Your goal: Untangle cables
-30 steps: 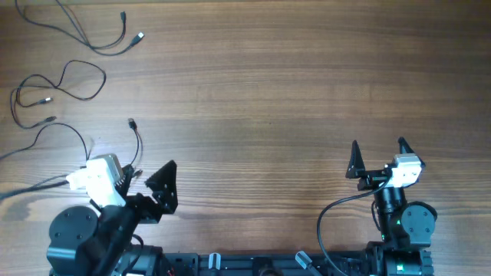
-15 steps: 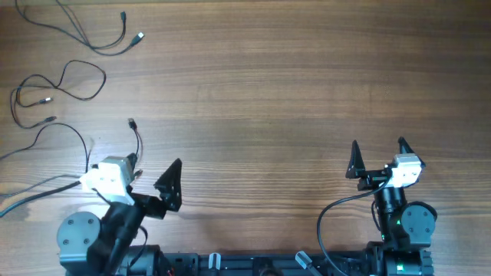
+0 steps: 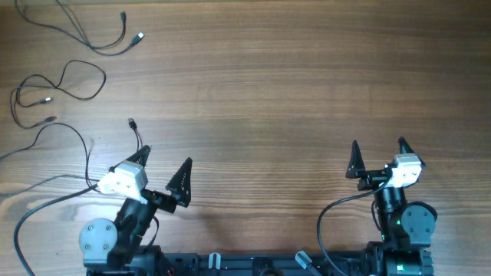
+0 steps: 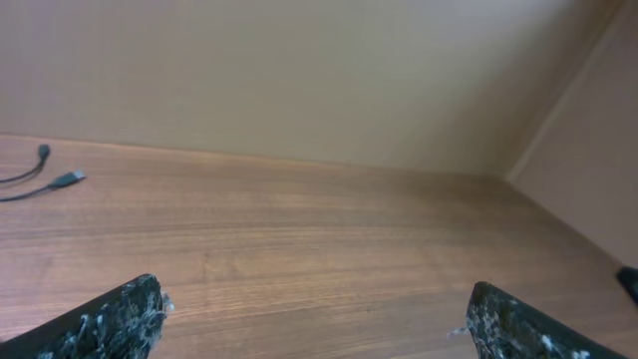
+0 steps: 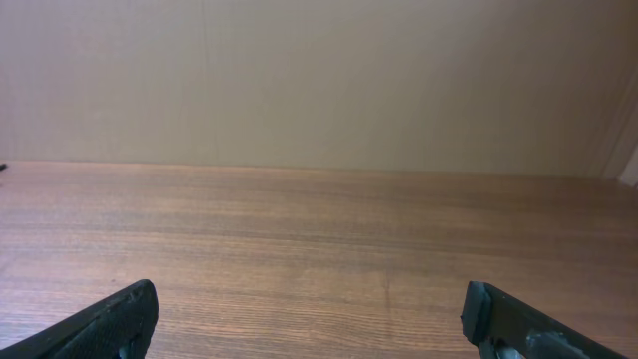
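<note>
Separate thin black cables lie at the table's far left. One cable (image 3: pixel 90 44) at the top left has two plug ends. A looped cable (image 3: pixel 70 75) with silvery tips lies below it. A third cable (image 3: pixel 136 135) with a small plug runs down beside my left gripper's (image 3: pixel 163 164) left finger. That gripper is open and empty, raised near the front edge. In the left wrist view my left gripper (image 4: pixel 314 321) faces bare wood, with two plug ends (image 4: pixel 62 180) far off at the left. My right gripper (image 3: pixel 378 152) is open and empty, as the right wrist view (image 5: pixel 314 317) also shows.
A thicker arm cable (image 3: pixel 42 201) trails left of the left arm's base. The right arm's cable (image 3: pixel 330 211) loops by its base. A beige wall (image 4: pixel 299 70) stands behind the wooden table (image 3: pixel 276 92) and meets a side wall at the right.
The left arm has shifted right along the front edge and its open gripper has swung right. The cables and the right arm have not moved.
</note>
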